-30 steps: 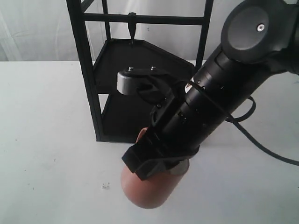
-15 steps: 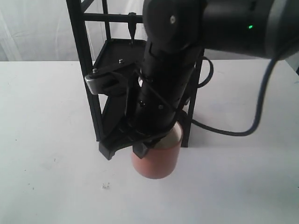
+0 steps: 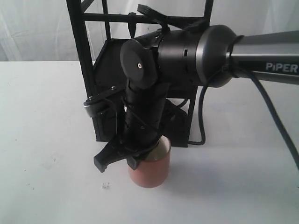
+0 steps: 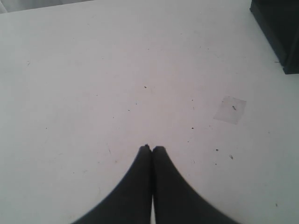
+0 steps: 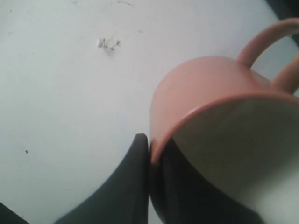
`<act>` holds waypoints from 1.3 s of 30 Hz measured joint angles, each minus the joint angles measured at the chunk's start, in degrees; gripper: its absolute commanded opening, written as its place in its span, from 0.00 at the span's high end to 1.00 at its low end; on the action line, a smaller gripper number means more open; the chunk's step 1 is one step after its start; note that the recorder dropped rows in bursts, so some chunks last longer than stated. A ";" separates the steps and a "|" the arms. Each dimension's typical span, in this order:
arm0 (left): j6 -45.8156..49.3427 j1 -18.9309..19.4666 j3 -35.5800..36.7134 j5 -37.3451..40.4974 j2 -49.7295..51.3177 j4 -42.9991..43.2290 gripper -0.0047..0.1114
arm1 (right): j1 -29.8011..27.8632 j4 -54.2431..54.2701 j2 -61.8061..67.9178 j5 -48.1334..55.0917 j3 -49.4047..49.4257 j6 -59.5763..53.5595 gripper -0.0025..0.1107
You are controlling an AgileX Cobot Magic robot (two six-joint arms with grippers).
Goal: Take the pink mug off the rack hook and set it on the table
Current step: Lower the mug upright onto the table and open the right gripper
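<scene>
The pink mug (image 3: 149,170) is held nearly upright just above the white table (image 3: 46,140), just in front of the black rack (image 3: 86,70). My right gripper (image 3: 140,156) reaches down from above and is shut on the mug's rim, one finger outside the wall and one inside the cream interior. In the right wrist view the pink mug (image 5: 196,88) fills much of the right side of the frame, its loop handle (image 5: 268,39) pointing away, with my right gripper (image 5: 150,142) pinching the rim. The bare hook (image 3: 132,29) hangs from the top crossbar. My left gripper (image 4: 152,148) is shut over bare table (image 4: 93,70), holding nothing.
A small white crumb (image 3: 105,186) lies on the table left of the mug, also visible as a crumb (image 5: 107,43) in the right wrist view. A black cable (image 3: 266,102) trails from the right arm. A corner of the rack base (image 4: 280,32) edges the left wrist view.
The right arm has swung the mug from tilted and higher up in front toward the rack and turned it nearly upright; its base is now just above the table. The left gripper shows no earlier frame.
</scene>
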 measured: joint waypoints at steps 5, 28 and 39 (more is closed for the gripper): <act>0.00 0.00 0.00 0.00 0.00 0.00 0.96 | 0.26 2.94 1.31 0.47 0.00 0.00 0.98; 0.00 0.00 0.00 0.00 0.00 0.00 0.96 | 0.34 -2.03 2.73 -0.47 0.11 0.00 0.98; 0.00 0.00 0.00 0.00 0.00 0.00 0.96 | 0.34 -4.83 2.73 -2.46 0.11 0.00 0.98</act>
